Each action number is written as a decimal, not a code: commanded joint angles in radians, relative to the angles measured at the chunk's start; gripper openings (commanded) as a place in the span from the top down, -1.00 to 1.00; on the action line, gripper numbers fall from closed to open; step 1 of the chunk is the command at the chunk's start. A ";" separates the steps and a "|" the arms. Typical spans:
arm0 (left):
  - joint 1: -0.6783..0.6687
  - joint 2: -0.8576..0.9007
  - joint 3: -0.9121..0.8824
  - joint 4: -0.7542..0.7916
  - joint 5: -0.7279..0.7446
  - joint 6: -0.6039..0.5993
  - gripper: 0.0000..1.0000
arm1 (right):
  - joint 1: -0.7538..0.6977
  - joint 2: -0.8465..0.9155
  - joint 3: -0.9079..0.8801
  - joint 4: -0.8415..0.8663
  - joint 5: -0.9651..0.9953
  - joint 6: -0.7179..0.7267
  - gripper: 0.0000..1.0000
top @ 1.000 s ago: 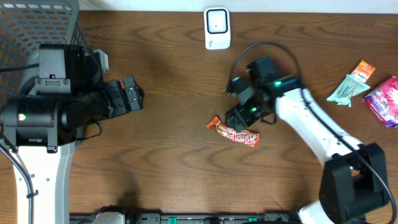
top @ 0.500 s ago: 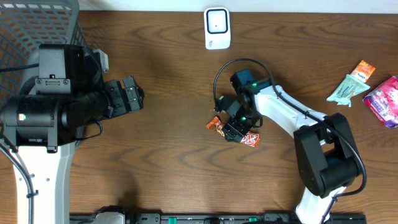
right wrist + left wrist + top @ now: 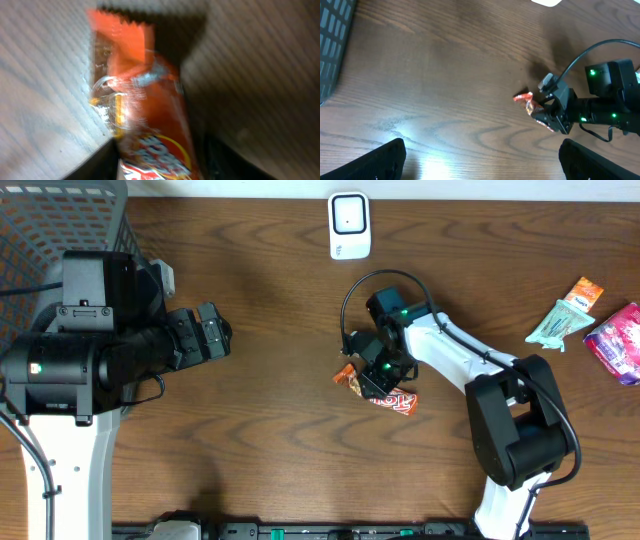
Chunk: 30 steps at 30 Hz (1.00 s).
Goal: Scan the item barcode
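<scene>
As the right pincer [image 3: 380, 380] drops onto the orange foil-wrapped candy bar [image 3: 402, 402] lying mid-frame on the wooden table [image 3: 270, 430], its jaws narrow around it; gripped yet, I cannot tell. Left pincer [image 3: 212, 332] gapes idle. Pickup's starting.

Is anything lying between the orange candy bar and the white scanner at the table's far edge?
Nothing visible on the wood. Only bare wooden table separates the orange candy bar from the white scanner; a black cable loops above that stretch.

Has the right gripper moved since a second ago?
Yes. The right gripper has swung left, ending more nearly below the white scanner, and now sits down on the candy bar.
</scene>
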 commanded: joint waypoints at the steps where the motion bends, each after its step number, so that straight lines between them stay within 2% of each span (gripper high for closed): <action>1: -0.003 0.000 0.016 0.000 0.004 0.010 -0.96 | 0.038 0.084 -0.040 0.003 0.026 0.079 0.40; 2: -0.003 0.000 0.016 0.000 0.004 0.010 -0.95 | 0.043 0.084 -0.041 0.003 0.032 0.088 0.50; 6: -0.003 0.000 0.016 0.000 0.004 0.010 -0.95 | 0.057 0.084 -0.041 0.004 0.050 0.102 0.49; 7: -0.003 0.000 0.016 0.000 0.004 0.010 -0.96 | 0.059 0.084 -0.041 0.012 0.073 0.128 0.64; 8: -0.003 0.000 0.016 0.000 0.004 0.010 -0.96 | 0.060 0.084 -0.041 0.020 0.095 0.165 0.89; 9: -0.003 0.000 0.016 0.000 0.004 0.010 -0.96 | 0.060 0.084 -0.041 0.026 0.104 0.198 0.98; 12: -0.003 0.000 0.016 0.000 0.004 0.010 -0.96 | 0.052 0.084 -0.034 0.033 0.037 0.274 0.98; 16: -0.003 0.000 0.016 0.000 0.004 0.010 -0.96 | 0.008 0.084 0.004 0.042 -0.183 0.303 0.98; 21: -0.003 0.000 0.016 0.000 0.004 0.010 -0.96 | -0.092 0.084 0.110 0.083 -0.471 0.462 0.98; 23: -0.003 0.000 0.016 0.000 0.004 0.010 -0.95 | -0.138 0.084 0.145 0.171 -0.631 0.540 0.98; 26: -0.003 0.000 0.016 0.000 0.004 0.010 -0.96 | -0.197 0.084 0.164 0.429 -0.780 0.778 0.98; 30: -0.003 0.000 0.016 0.000 0.004 0.010 -0.96 | -0.229 0.084 0.163 0.778 -0.738 1.057 0.98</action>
